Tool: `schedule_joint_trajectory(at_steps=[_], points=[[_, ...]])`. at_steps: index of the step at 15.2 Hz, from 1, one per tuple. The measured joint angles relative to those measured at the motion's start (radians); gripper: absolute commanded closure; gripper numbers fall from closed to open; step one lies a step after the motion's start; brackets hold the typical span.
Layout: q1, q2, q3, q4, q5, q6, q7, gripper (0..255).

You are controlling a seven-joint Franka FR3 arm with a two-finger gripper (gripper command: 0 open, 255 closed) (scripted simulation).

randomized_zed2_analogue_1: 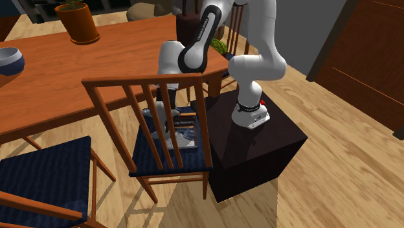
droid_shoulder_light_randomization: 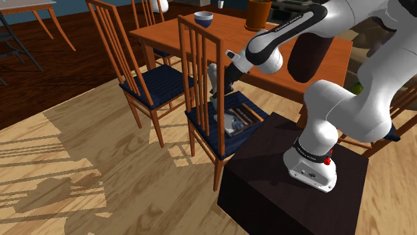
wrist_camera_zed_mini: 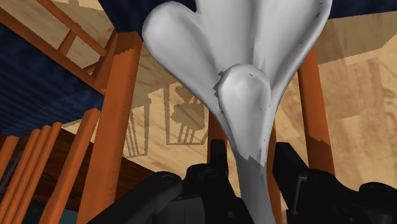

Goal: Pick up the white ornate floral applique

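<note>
Smooth, matt grey-white applique (wrist_camera_zed_mini: 245,83); reddish wooden chair (droid_shoulder_light_randomization: 198,67); grained pale wood floor (droid_shoulder_light_randomization: 80,167)

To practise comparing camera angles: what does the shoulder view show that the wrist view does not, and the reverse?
Shoulder view, not wrist view: the table carrying a bowl and a plant pot, and the dark stand. Wrist view, not shoulder view: the white applique's rounded lobes close up, its stem between the open black fingers. Both: the gripper, orange wooden chair slats, the wood floor.
</note>
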Motion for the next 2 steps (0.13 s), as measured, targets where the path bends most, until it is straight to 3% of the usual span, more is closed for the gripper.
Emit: schedule_joint_trajectory(at_steps=[2], points=[[-0.031,-0.002,0.037,0.006,-0.007,-0.023,0.02,255]])
